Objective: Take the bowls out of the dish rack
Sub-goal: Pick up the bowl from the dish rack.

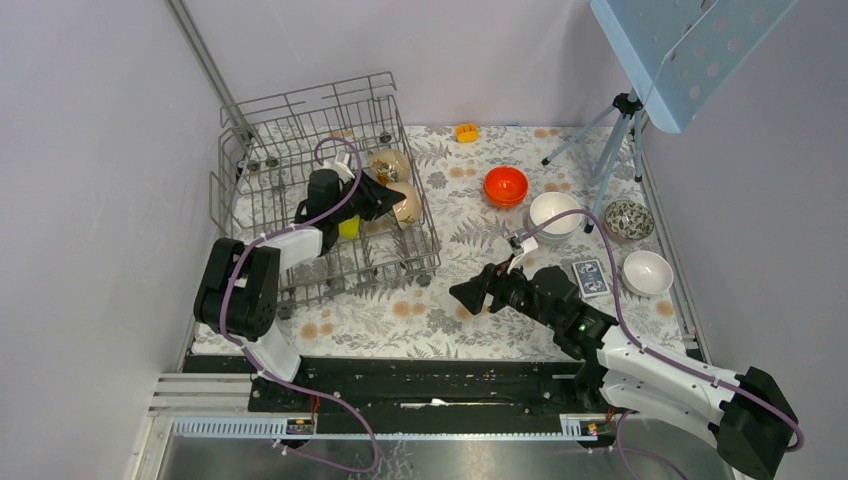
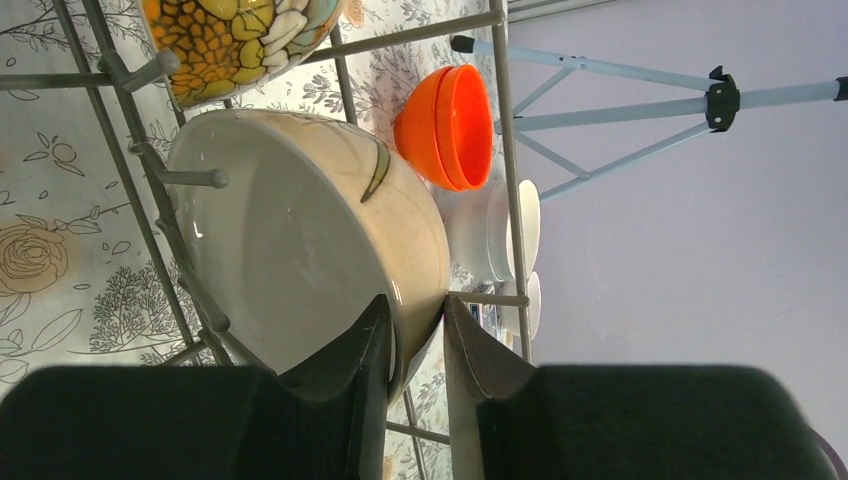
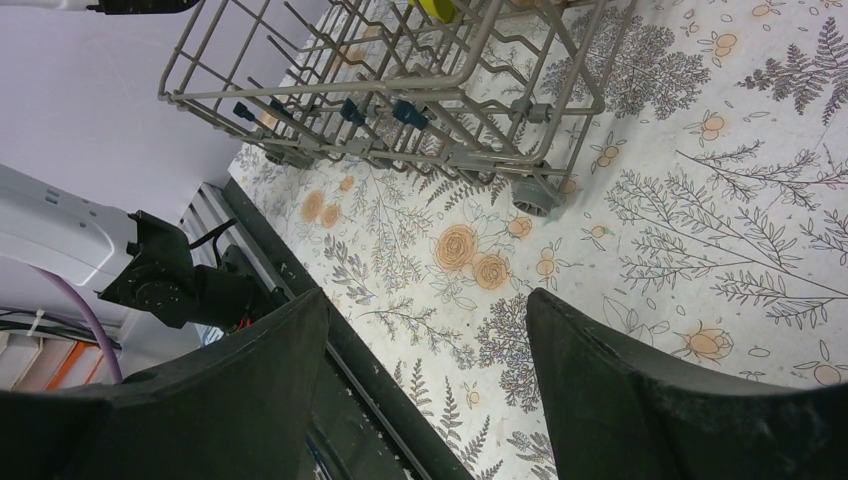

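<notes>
Stands at the far left of the worktop [image 1: 440, 320]: dish rack [image 1: 310, 110]. Holds, along its right side, two bowls on edge, rear bowl [image 1: 389, 163] behind and front bowl [image 1: 410, 207] just before it, with a third bowl [image 1: 348, 228] to their left. Left pincer [image 2: 415, 320] inside the rack, one finger each side of the front bowl's rim. Right of the rack: stacked bowls [image 1: 506, 186], then middle bowl [image 1: 555, 212], then far-right bowl [image 1: 629, 218]; before that, near-right bowl [image 1: 647, 272], card box [image 1: 589, 277] at its left. Right pincer [image 1: 470, 296] over the worktop, before the rack's near right corner.
</notes>
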Robot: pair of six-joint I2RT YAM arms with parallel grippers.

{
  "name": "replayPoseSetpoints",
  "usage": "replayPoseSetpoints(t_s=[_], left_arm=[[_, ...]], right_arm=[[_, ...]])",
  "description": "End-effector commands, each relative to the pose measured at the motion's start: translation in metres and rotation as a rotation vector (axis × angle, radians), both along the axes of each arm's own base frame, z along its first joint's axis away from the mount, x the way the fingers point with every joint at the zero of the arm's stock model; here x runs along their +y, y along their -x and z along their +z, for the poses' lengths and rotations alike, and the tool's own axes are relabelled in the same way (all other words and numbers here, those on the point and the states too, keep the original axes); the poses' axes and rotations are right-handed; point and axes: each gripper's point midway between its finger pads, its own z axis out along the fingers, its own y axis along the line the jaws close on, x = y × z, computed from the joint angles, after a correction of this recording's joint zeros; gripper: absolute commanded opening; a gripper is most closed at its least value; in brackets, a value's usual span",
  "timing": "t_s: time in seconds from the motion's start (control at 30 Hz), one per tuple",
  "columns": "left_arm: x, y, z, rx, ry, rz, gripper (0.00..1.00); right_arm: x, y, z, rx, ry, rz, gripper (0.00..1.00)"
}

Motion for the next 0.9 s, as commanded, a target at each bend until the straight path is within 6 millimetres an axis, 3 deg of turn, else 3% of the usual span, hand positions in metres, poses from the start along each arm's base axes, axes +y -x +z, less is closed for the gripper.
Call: replayPoseSetpoints(t_s=[0.0,0.23,0.53,0.87], left_arm=[[-0.002,0.001,0.031,-0.109,0.075,-0.030,0.00],[0.001,0.007,0.060,-0.198,0.120,-0.040,0.00],[0.013,0.021,0.074,-0.262,0.203,-0.015,0.00],[0.020,0.030,0.082,-0.291,0.330,-0.005,0.00]], right_arm=[[0.005,0.003,0.013,-0.036,-0.043,0.025,0.79],[0.003,0.002,0.012,-0.038,-0.039,0.018,0.78],[0.003,-0.005,0.011,-0.038,-0.037,-0.018,0.78],[0.015,-0.043,0.034,0.003,-0.016,-0.147,0.92]])
